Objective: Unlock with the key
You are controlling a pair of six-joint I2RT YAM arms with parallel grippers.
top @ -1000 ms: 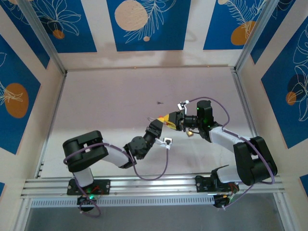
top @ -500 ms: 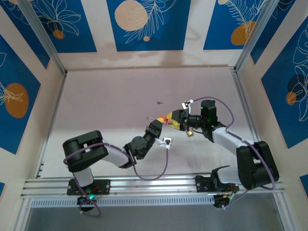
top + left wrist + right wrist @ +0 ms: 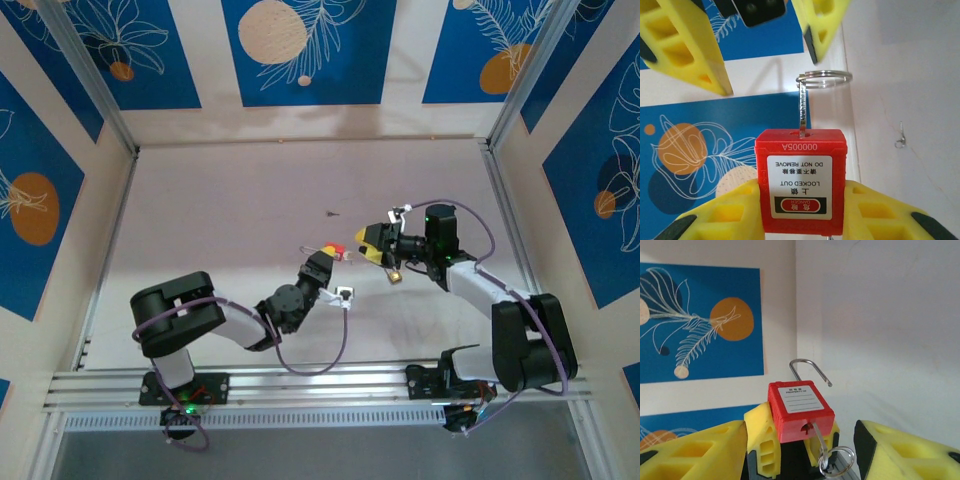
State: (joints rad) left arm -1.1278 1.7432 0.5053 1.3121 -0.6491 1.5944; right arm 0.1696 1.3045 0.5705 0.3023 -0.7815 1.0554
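Left wrist view: my left gripper clamps the red padlock so my open right gripper can reach its key.

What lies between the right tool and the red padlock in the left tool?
The key, standing out of the red padlock, with its ring at the end nearest the right tool. The left wrist view shows this.
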